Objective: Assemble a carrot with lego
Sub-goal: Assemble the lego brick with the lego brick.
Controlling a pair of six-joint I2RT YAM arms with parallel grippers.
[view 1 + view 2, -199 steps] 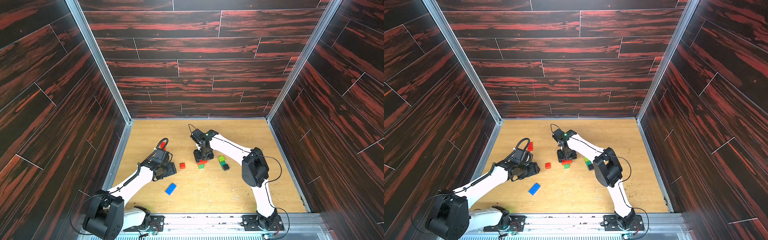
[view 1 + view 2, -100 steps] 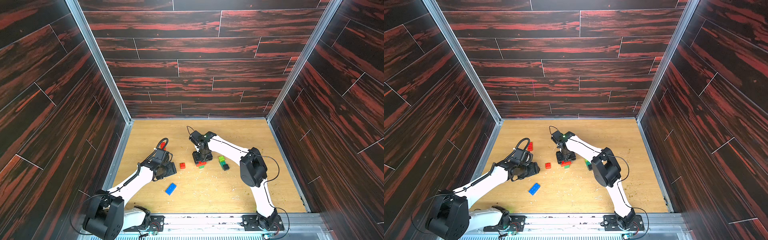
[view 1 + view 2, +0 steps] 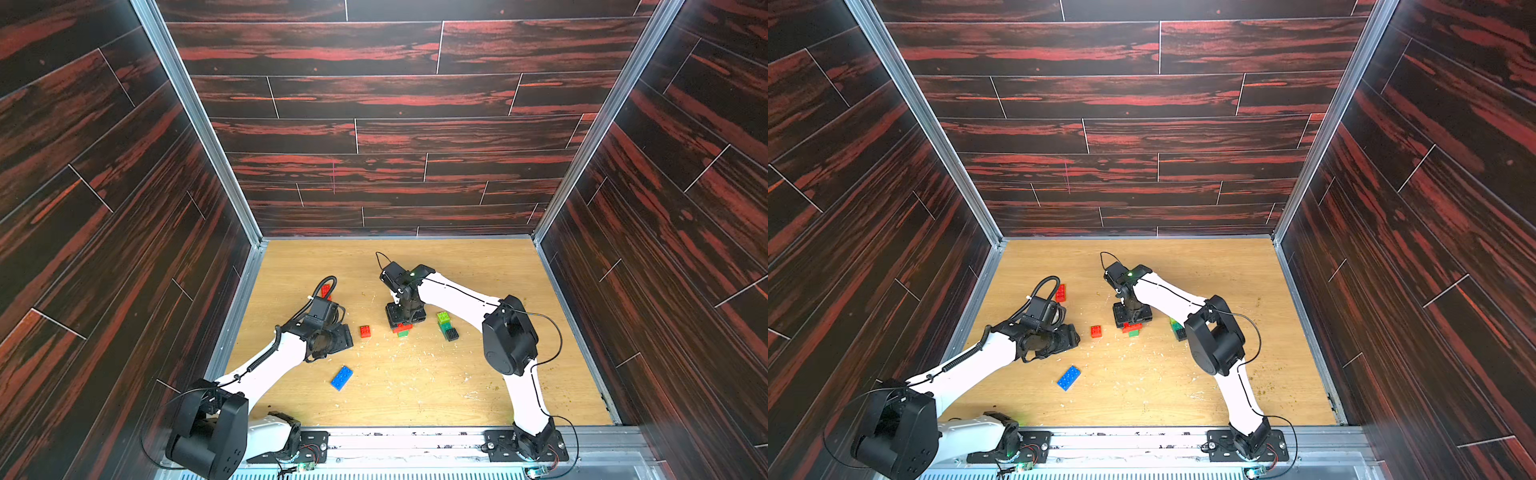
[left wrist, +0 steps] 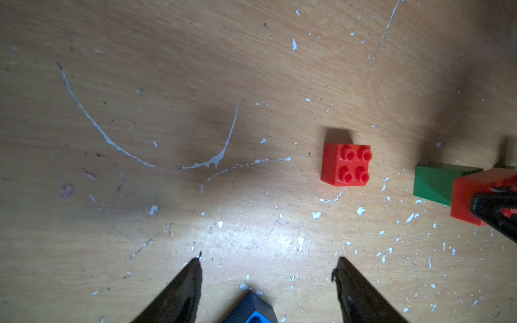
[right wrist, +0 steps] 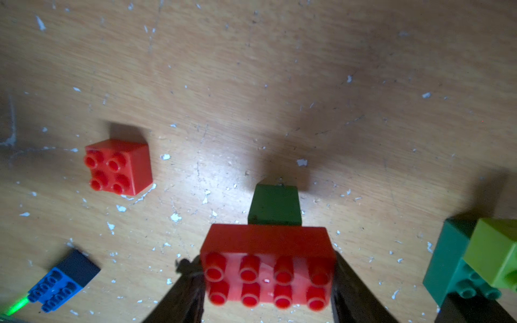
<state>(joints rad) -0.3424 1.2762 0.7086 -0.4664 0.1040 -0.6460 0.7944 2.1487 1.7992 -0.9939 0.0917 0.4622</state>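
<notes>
Our right gripper [image 5: 264,265] clamps the long red brick [image 5: 265,243] by its ends, over the green brick [image 5: 275,205] mid-table [image 3: 415,270]; we cannot tell if they are joined. Our left gripper [image 4: 268,260] hangs open and empty near the blue brick [image 4: 251,310] and small red brick [image 4: 345,165]. The teal-lime-black stack [image 3: 446,326] sits beside.

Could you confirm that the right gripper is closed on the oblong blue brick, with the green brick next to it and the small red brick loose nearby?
Not quite: the right gripper is closed on the oblong red brick, not a blue one; the right wrist view shows it. The green brick and loose small red brick are as stated.
</notes>
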